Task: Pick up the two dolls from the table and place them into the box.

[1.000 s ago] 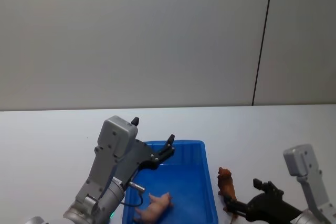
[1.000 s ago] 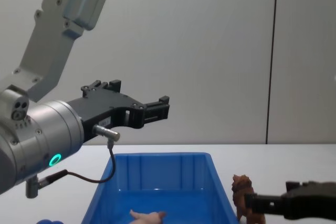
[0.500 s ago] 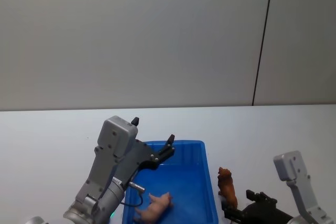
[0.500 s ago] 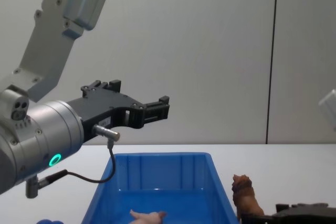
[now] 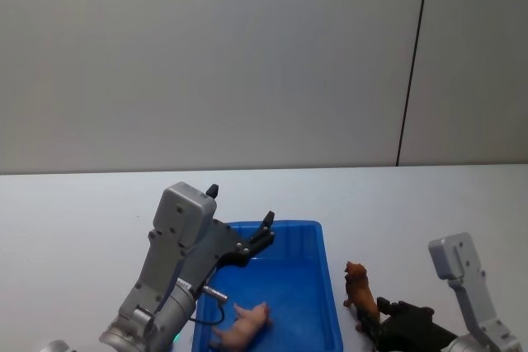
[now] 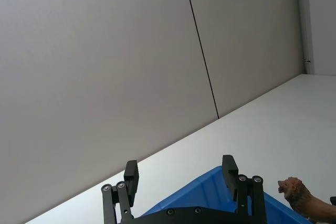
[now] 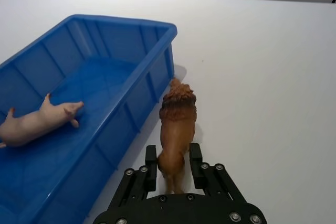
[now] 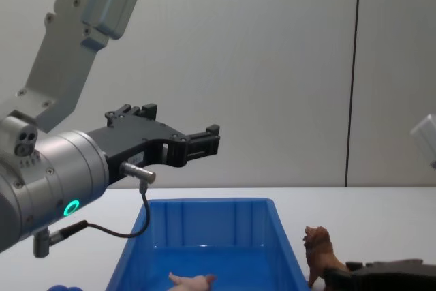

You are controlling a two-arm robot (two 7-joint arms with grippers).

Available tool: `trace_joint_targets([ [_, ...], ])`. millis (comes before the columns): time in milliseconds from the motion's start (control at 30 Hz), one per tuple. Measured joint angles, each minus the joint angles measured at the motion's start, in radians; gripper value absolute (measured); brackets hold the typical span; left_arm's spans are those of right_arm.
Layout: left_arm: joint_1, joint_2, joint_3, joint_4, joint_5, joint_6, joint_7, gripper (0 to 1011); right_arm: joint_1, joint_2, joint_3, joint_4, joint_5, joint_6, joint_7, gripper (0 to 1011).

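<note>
- Left wrist view: left gripper (image 6: 180, 174) at bottom centre, its two black fingers (image 6: 131, 176) spread wide with nothing between them. Beyond them is the far end of the bright blue rectangular plastic box (image 6: 212, 187). The brown maned plastic lion figurine (image 6: 300, 199) sits at the lower right corner, outside the box. The flat white table (image 6: 273, 124) runs back to a grey wall.
- Right wrist view: right gripper (image 7: 173, 162) at bottom centre, jaws drawn narrow, one pad on each flank of the lion's hindquarters. The lion is upright, head pointing away from the gripper, just beside the outer face of the box's long wall. Its feet touch the table. The pale pink plastic pig figurine (image 7: 37, 121) lies on its side on the box floor, left of frame.
- Head view: left gripper is raised over the box's upper left corner, left of centre. The pig is in the box near the bottom edge. The lion is right of the box, with the right gripper at its rear, lower right.
- Chest view: left gripper hangs wide open above the box, left of centre. The pig is at bottom centre, inside the box. The lion stands lower right, with the right gripper behind it at the frame's edge.
</note>
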Motion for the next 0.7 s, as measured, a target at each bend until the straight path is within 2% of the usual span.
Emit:
trace_joint_targets([
  [67,0.0,0.0,0.0,0.0,0.0,0.0,0.0,1003,0.001,0.0,0.001,-0.003,0.0,-0.008,-0.004,330],
  [233,0.0,0.0,0.0,0.0,0.0,0.0,0.0,1003,0.002,0.001,0.005,-0.017,-0.007,-0.034,-0.017,249],
  [533,0.0,0.0,0.0,0.0,0.0,0.0,0.0,1003,0.012,0.002,0.01,-0.057,-0.021,-0.085,-0.025,249],
  [700,0.0,0.0,0.0,0.0,0.0,0.0,0.0,1003,0.027,-0.002,0.011,-0.082,-0.027,-0.105,-0.009,249],
])
